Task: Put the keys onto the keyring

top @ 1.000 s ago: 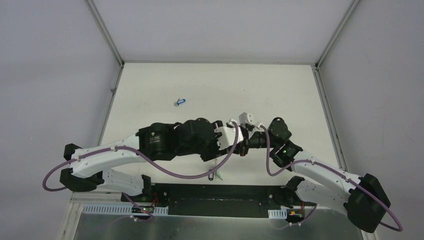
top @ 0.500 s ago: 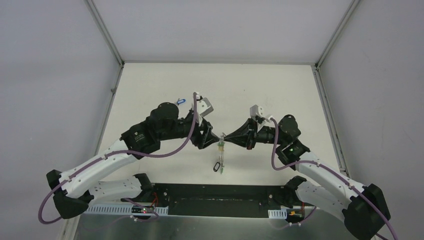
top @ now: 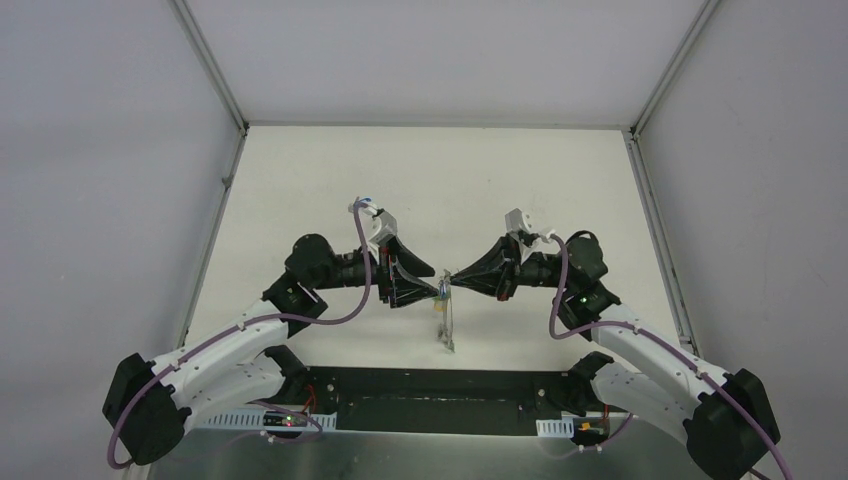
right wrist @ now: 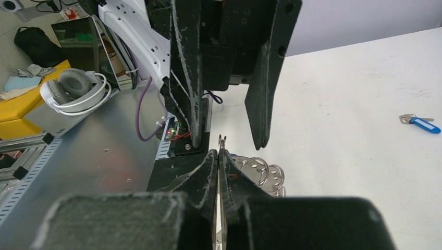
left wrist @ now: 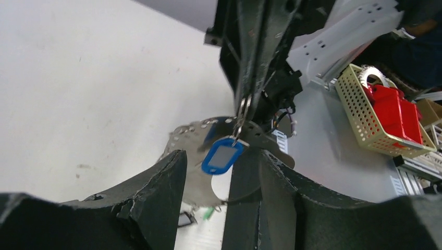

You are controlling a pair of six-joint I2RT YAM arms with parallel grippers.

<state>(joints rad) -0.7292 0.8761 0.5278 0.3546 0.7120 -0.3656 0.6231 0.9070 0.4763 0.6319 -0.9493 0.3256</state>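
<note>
Above the near middle of the table [top: 520,180], between the two arms — keyring [top: 446,318], hanging edge-on and clear of the surface. Pinched at its top rim by the right gripper [top: 452,279], fingers [right wrist: 203,182] pressed together on the thin metal. Faced by the left gripper [top: 432,290], fingers [left wrist: 156,187] standing apart, touching nothing as far as can be told. Looks partly done: one blue-tagged key [left wrist: 223,158] already dangling from the rim on a small clip, right in the gap between those parted fingers; a green tag [left wrist: 208,212] lower down, its key too small to make out. Left to do, at least: a loose blue key [right wrist: 421,125] lying flat on the table, well apart from the ring — not yet picked up. As for the ring itself: broad, flat grey metal disc, row of small holes along the edge, a few little wire rings hanging off it.
</note>
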